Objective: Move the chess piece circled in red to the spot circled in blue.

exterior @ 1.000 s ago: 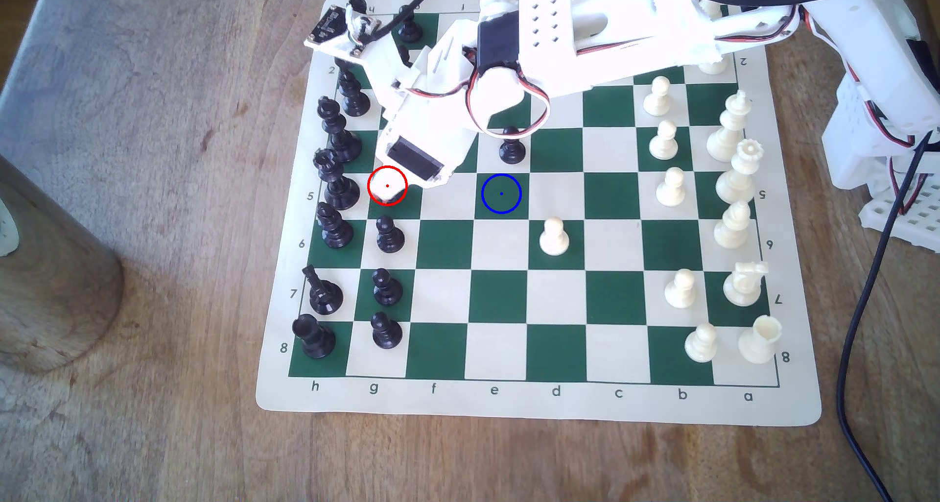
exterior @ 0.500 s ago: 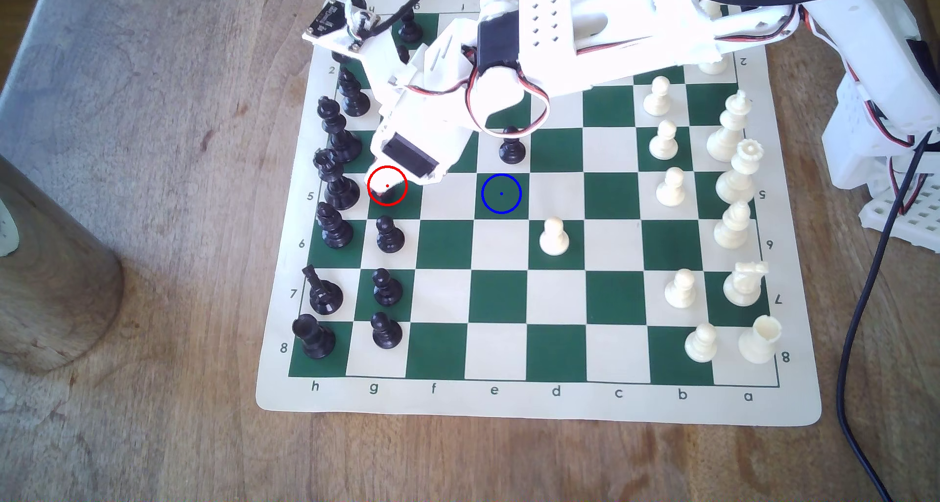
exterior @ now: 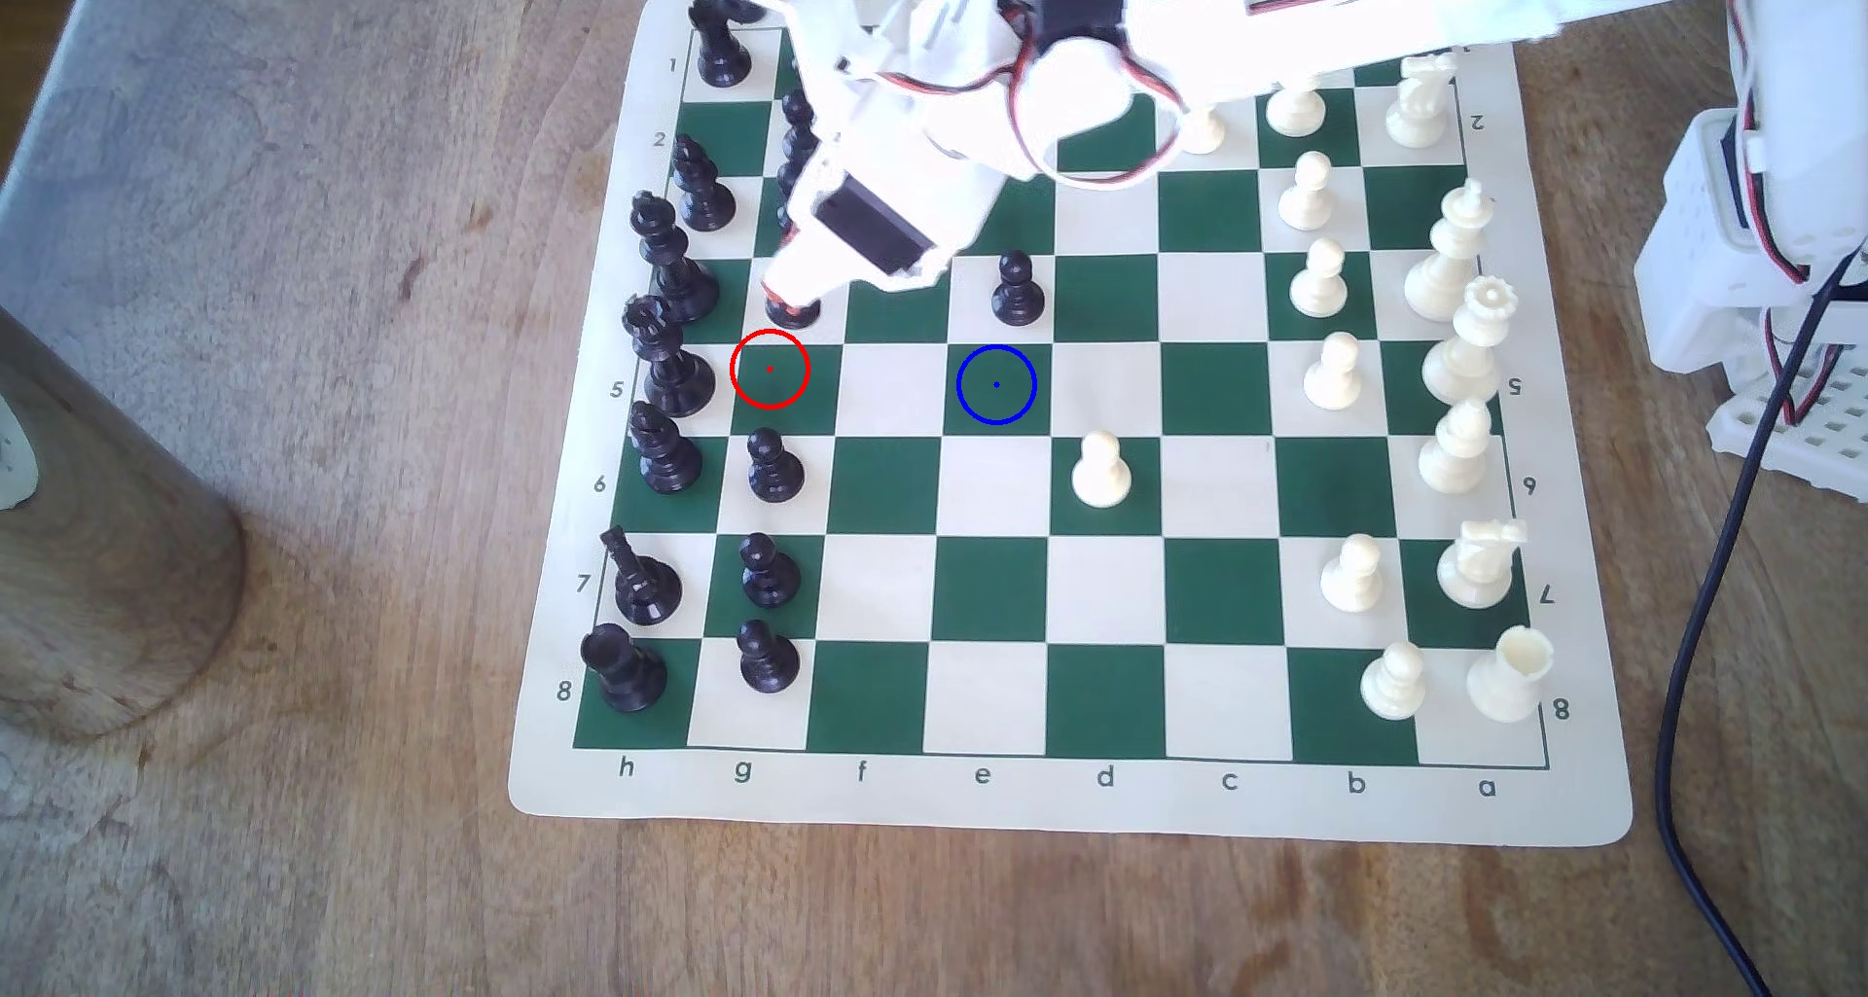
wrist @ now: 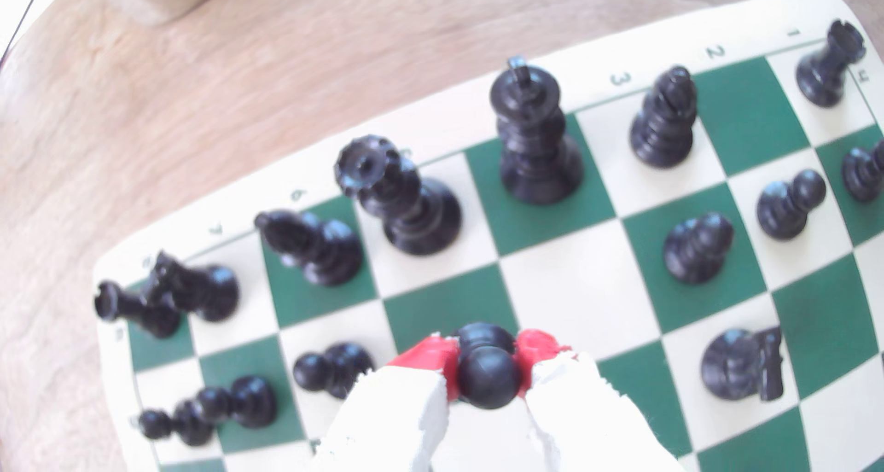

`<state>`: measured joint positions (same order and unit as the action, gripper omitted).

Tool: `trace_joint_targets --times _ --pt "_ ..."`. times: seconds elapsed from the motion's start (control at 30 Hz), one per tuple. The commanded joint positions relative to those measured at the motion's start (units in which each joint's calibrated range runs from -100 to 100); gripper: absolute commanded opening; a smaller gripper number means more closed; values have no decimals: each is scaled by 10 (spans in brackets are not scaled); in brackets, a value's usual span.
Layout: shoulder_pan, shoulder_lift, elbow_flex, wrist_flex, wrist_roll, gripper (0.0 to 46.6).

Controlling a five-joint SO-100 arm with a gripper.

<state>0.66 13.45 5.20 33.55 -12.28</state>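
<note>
Jaws [wrist: 488, 371] pinch the pawn [wrist: 488, 367] by its ball head, my red pads [wrist: 433, 362] pressed to either side of it, as the wrist view shows plainly. In the exterior view the pawn's base [exterior: 792, 308] peeks out below my white fingertips, hanging above and just beyond the red ring [exterior: 769, 370], whose green square now lies bare. So I judge the lift done and the carry in hand: I hold the piece off the board [exterior: 566, 805] and must take it across toward the exterior view's right to the blue ring [exterior: 997, 384], two files over on the same rank. That calls for a level sweep at a height that clears the heads of neighbours, then a straight drop onto the blue dot before I spread my jaws. Nearest trouble is the lone black pawn [exterior: 1017, 290] standing on the square just beyond the blue ring; my wide body could clip it if I come in from that side. A white pawn [exterior: 1100, 470] stands diagonally near the target on the other side, a little farther off. Behind me the black back row, with king [wrist: 533, 132] and queen [wrist: 397, 194], stands along the board's edge, and more black pawns [exterior: 774, 467] line the file I am leaving. White's men crowd the far right, well apart from my path. Beneath the board lies the wooden surface [exterior: 303, 856].
</note>
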Motion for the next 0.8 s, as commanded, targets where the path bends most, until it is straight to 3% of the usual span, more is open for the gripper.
trace_joint_targets --times 0.0,0.33,0.77 --pt "-6 -118 56 -26 3 4" --pt "-16 -248 274 -59 29 4" --pt "-20 -203 312 -90 42 4"
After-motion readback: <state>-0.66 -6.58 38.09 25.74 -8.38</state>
